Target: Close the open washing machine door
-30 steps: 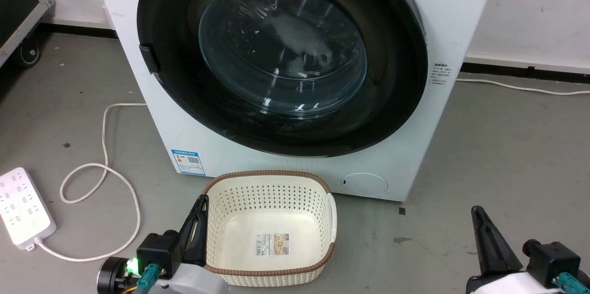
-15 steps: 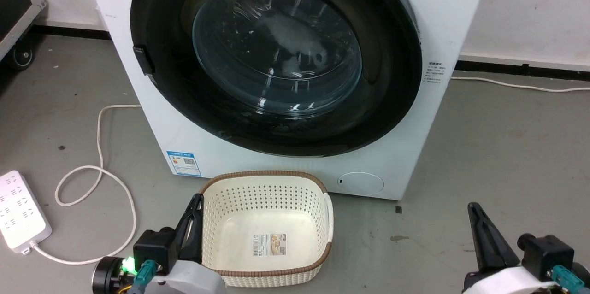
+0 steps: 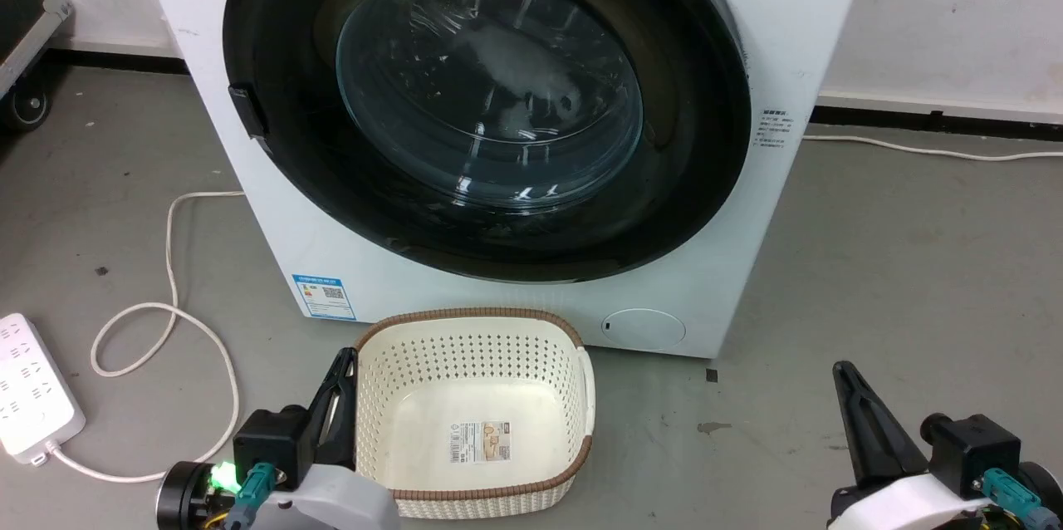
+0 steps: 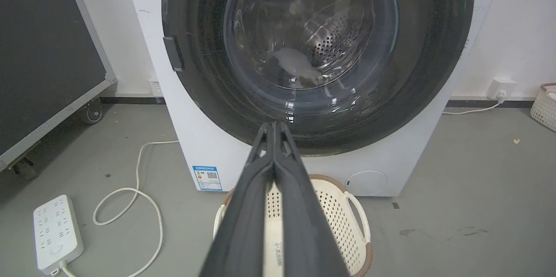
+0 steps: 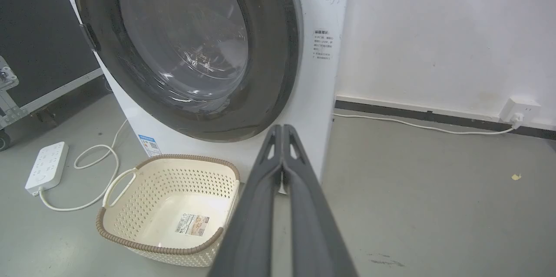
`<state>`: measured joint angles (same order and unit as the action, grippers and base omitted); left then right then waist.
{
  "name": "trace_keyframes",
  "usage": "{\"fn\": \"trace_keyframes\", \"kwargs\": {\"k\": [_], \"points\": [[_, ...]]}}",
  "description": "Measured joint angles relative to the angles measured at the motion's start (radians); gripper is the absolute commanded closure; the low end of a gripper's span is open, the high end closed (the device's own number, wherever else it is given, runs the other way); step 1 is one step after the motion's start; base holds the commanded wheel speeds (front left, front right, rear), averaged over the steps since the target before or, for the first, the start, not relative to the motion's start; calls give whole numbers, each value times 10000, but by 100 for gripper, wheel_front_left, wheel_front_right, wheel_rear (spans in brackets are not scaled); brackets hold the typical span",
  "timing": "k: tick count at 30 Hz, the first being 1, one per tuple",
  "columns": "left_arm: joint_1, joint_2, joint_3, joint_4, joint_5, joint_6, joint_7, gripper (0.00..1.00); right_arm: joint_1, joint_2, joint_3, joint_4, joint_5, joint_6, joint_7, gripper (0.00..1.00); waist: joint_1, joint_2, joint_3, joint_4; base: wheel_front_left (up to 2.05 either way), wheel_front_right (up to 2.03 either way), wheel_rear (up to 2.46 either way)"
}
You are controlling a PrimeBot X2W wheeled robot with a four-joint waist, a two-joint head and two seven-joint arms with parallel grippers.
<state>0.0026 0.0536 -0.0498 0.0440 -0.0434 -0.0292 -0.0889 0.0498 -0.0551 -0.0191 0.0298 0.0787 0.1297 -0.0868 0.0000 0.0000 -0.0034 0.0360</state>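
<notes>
The white washing machine (image 3: 818, 7) stands before me, its blue-edged sticker (image 3: 324, 296) low on the front. The washing machine door (image 3: 490, 90), a black ring around bulging glass, lies flat against the machine's front with its latch tab at the left rim; a pale item lies in the drum behind the glass. It also appears in the wrist views as the door (image 4: 310, 38) and the door (image 5: 182, 38). My left gripper (image 3: 343, 357) is shut and empty beside the basket, well below the door. My right gripper (image 3: 840, 370) is shut and empty over bare floor at the lower right.
A cream perforated basket (image 3: 465, 316) with a brown rim sits empty on the floor right in front of the machine. A white power strip (image 3: 29, 397) and looped cable (image 3: 166, 314) lie at the left. A black wheeled case (image 4: 43, 51) stands far left. Wall socket (image 5: 519, 110) at the right.
The whole head picture has shifted a little leftward, so the camera moved. Door, basket and both shut grippers keep their places relative to one another.
</notes>
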Motion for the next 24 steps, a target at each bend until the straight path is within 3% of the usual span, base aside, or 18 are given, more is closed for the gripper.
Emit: {"fn": "trace_keyframes", "kwargs": {"k": [24], "points": [[-1, -12, 290, -240, 238, 132, 535, 100, -232, 0, 107, -125, -441, 0, 504, 100, 0, 0, 21, -219, 0, 0, 0]]}}
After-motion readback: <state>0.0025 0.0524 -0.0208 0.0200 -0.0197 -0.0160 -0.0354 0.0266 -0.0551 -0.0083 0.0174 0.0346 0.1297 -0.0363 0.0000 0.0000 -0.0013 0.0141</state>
